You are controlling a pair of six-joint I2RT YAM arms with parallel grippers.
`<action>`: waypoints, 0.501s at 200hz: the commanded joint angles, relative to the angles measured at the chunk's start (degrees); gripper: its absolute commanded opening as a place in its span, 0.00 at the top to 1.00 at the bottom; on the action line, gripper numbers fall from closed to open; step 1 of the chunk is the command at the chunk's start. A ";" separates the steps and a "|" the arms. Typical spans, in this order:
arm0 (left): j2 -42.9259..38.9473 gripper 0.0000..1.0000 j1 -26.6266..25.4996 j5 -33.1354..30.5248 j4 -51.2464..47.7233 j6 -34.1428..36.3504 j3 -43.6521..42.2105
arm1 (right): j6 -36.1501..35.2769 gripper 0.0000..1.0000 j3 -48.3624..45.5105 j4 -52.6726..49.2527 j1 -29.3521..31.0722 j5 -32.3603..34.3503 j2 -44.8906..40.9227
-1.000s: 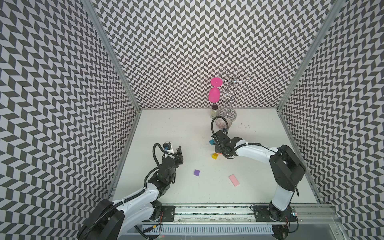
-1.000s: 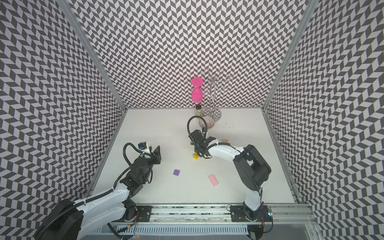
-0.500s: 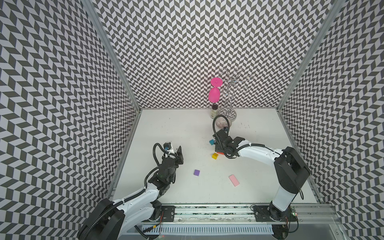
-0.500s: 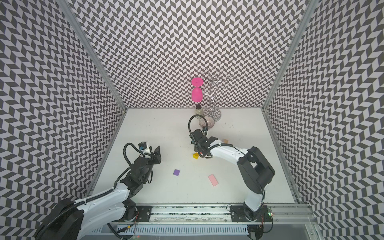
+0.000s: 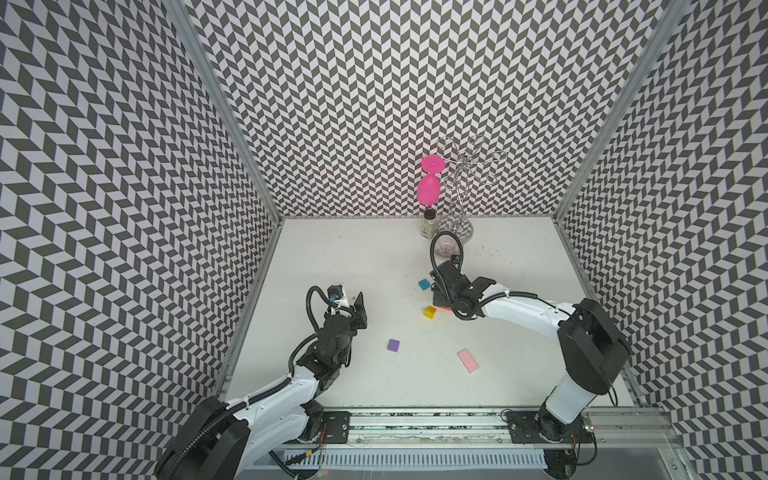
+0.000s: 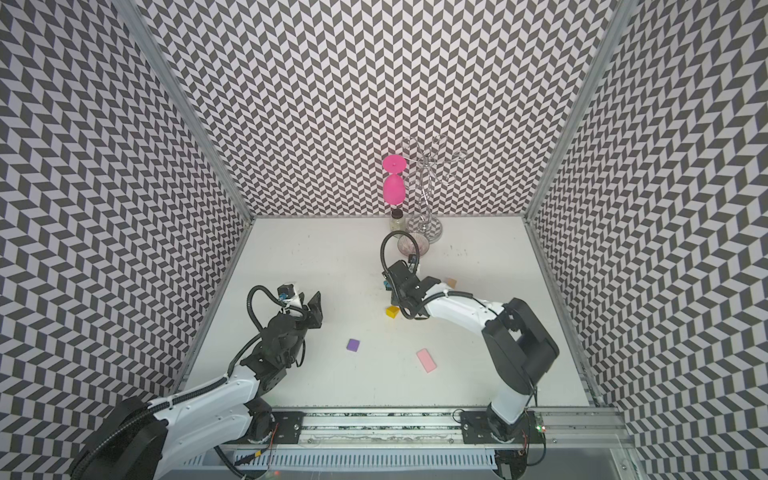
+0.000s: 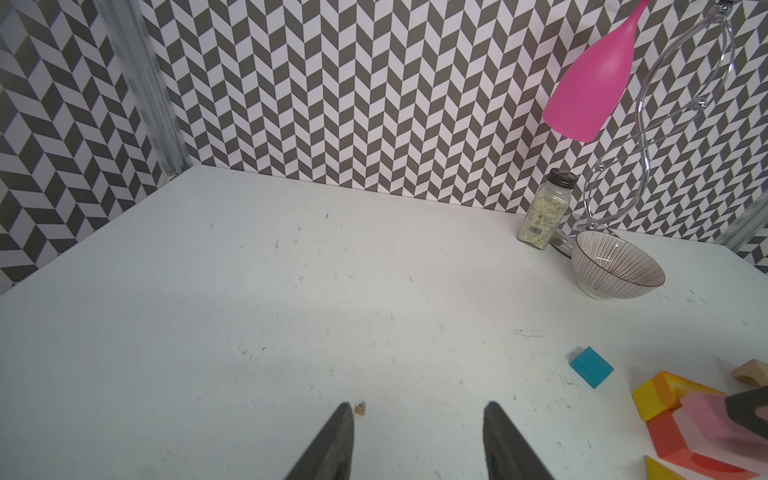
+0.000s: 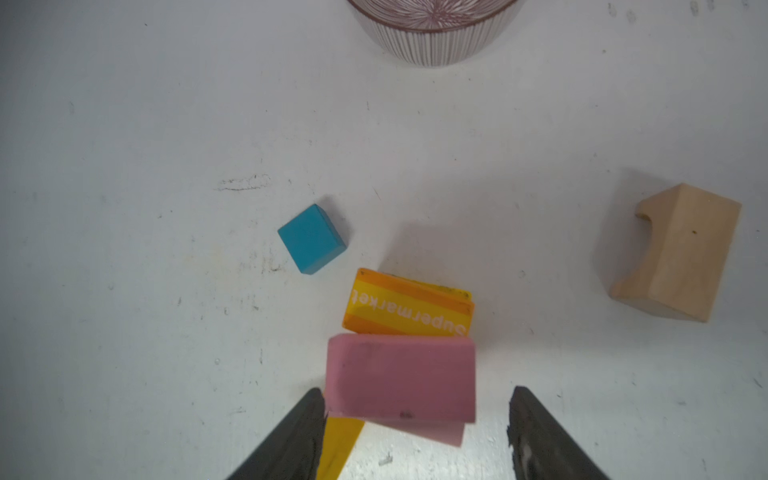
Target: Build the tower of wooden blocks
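Right pincer (image 8: 417, 391) points straight down, jaws part-open w/ a flat pink wooden slab (image 8: 401, 376) btwn them. One finger (image 8: 303, 428) touches the slab's left edge and the other stands clear, so no clamp. Slab sits atop an orange striped block (image 8: 409, 309) printed "Supermarket". This stack is mid-desk, right of centre. Small yellow block (image 5: 430, 311) just near-left of stack, teal cube (image 5: 424, 284) just far-left, plain wood arch piece (image 8: 681, 253) apart on the right. Right arm: base on near rail, elbow up, forearm low, reaching left & far.

Left pincer (image 7: 419, 404) approx half-open, nothing in it, hovers above bare white desk (image 5: 353, 257), left of centre. Arm folded, wrist cocked up, fingers aimed far. Purple square block (image 5: 393, 345) & a second pink slab (image 5: 468, 360) lie flat nearer the rail. Far back: ribbed bowl (image 7: 615, 266), spice jar (image 5: 429, 224), pink goblet (image 5: 430, 191) hung upside down on wire rack (image 5: 459, 228).
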 commanded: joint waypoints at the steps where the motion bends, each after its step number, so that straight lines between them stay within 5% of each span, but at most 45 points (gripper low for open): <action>1: 0.67 0.48 -0.47 8.28 1.57 -0.29 0.98 | 0.11 0.39 -6.02 4.79 -0.38 2.17 -7.06; 46: 8.03 0.48 -2.33 26.92 5.25 -1.55 4.95 | 1.12 0.52 -21.67 16.39 -0.64 -0.43 -14.97; 100: 20.59 0.49 -9.47 27.08 3.64 1.40 13.85 | -1.70 0.64 -26.79 26.86 -2.43 -7.18 -11.27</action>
